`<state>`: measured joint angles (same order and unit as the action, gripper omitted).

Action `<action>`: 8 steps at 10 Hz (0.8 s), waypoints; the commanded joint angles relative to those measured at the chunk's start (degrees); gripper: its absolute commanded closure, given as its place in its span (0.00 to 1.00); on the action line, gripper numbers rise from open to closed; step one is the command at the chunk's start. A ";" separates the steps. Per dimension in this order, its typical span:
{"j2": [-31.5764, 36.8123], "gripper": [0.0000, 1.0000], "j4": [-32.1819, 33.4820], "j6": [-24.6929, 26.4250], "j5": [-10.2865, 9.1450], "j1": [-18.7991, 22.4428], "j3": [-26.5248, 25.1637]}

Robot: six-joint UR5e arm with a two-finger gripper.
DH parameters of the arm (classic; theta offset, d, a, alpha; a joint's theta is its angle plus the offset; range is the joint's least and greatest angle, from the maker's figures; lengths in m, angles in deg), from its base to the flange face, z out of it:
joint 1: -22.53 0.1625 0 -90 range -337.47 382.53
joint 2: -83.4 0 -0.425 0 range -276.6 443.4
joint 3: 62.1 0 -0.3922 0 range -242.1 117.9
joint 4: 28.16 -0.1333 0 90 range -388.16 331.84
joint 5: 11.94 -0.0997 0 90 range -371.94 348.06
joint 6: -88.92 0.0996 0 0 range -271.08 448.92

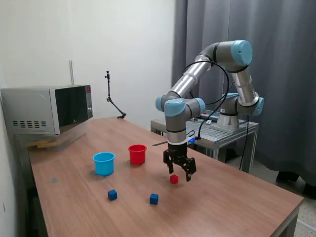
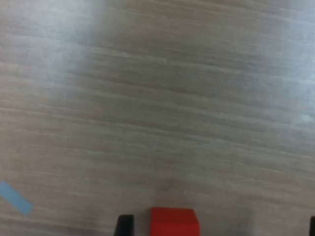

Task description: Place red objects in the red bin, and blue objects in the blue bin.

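A small red cube [image 1: 174,179] lies on the wooden table, and my gripper [image 1: 178,173] hangs open right over it, fingers spread to either side. The wrist view shows the same red cube [image 2: 174,221] on the wood between the two dark fingertips [image 2: 124,225], untouched. Two dark blue cubes [image 1: 112,195] [image 1: 154,198] rest nearer the table's front. The red bin [image 1: 137,153] and the light blue bin [image 1: 103,163] stand upright side by side, toward the exterior view's left of the gripper. From here I cannot see inside either cup.
A microwave [image 1: 48,108] sits at the table's far left corner in the exterior view. A thin black stand [image 1: 112,101] rises at the back edge. The arm's base is on a metal cart [image 1: 217,131] behind the table.
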<state>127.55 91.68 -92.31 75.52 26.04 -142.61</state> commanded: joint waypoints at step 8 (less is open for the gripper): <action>-1.35 0.00 2.15 -0.09 0.08 -1.31 0.44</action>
<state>126.24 93.78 -92.38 75.58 25.12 -142.21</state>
